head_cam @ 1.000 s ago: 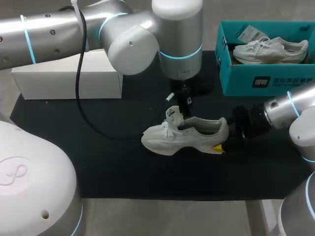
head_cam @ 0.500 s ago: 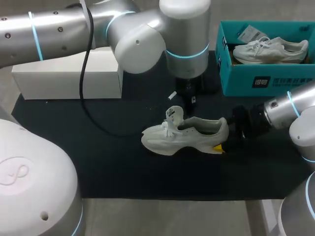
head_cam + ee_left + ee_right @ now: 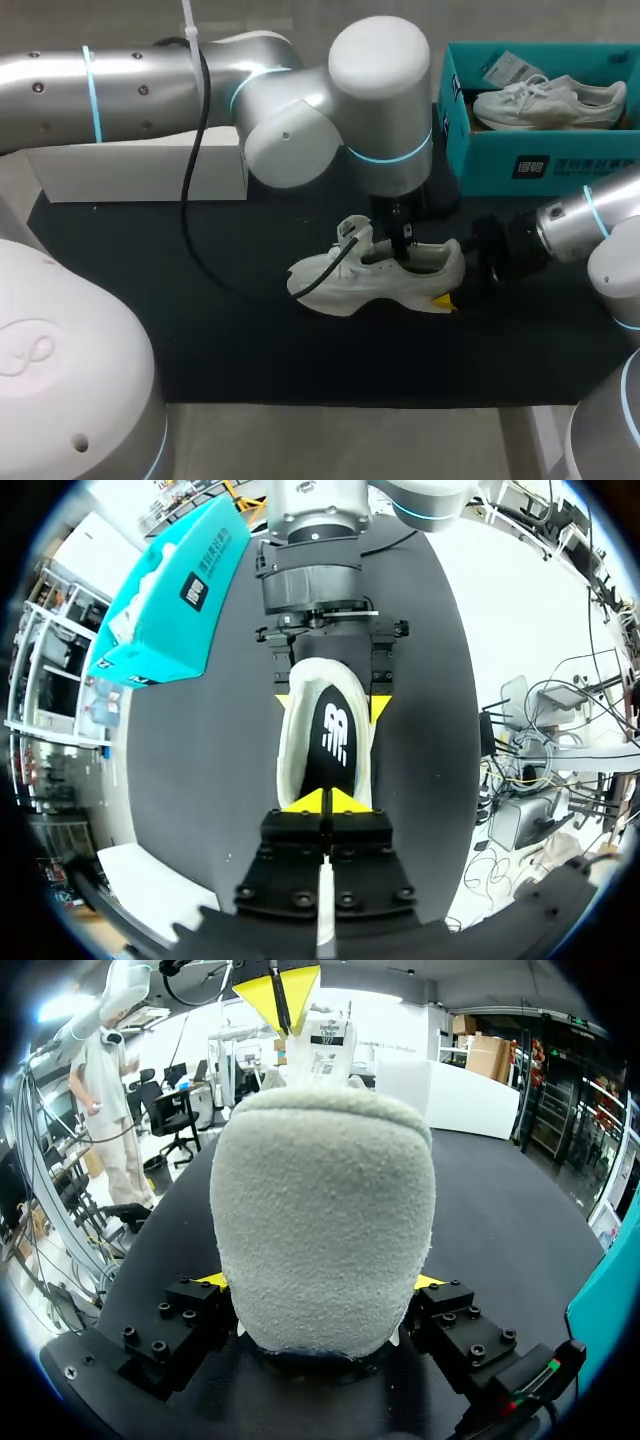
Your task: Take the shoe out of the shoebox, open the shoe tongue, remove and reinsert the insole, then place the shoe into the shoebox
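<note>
Right jaws are clamping the shoe (image 3: pixel 380 285) heel, so I'd crack the pinched-shut left jaws open before nipping the insole (image 3: pixel 335 735) edge.

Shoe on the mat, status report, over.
Right gripper shut on heel of shoe. Left gripper shut, over the insole. Tongue standing up beside it.

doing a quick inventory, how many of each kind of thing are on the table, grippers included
shoes: 2 (shoe on the mat, shoe in the box)
boxes: 2 (teal shoebox, white box)
mats: 1 (black mat)
grippers: 2 (left gripper, right gripper)
total: 7
</note>
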Available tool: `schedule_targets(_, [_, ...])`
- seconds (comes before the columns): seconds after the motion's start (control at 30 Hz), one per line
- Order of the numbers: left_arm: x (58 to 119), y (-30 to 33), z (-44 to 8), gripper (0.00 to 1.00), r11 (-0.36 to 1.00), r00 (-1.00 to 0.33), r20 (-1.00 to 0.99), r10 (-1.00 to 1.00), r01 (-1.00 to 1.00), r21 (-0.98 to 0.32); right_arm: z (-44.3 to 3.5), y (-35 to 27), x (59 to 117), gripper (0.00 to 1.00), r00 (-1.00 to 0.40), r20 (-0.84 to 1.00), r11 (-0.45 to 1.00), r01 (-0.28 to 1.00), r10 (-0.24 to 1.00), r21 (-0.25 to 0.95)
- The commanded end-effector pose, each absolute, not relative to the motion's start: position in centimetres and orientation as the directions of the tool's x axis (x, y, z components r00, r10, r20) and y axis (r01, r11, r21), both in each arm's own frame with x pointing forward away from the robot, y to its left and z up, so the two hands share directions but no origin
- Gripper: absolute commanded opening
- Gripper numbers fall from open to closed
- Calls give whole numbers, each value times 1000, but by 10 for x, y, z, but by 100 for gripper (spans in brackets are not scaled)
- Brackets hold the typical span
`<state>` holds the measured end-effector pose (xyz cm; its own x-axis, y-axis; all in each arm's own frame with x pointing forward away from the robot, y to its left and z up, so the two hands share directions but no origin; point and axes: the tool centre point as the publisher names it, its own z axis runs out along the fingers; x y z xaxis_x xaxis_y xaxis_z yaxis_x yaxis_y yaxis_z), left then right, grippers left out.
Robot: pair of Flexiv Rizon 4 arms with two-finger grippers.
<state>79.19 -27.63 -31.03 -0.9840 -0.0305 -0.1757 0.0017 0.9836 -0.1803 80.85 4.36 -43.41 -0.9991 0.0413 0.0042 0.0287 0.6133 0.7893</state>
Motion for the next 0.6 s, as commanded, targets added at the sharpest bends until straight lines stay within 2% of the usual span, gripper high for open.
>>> schedule_targets(0.03, [797,-297,-333,0,985,-988,-154,-15,12,-175,-437,46,810,0,-999,3,614,29,43,789])
schedule_targets(0.3, [803,-307,-354,0,988,-993,-119,-6,13,-155,-437,46,810,0,-999,3,614,29,43,789])
schedule_targets(0.6, [804,-284,-372,0,989,-996,-64,-57,-48,-137,-437,46,810,0,-999,3,614,29,43,789])
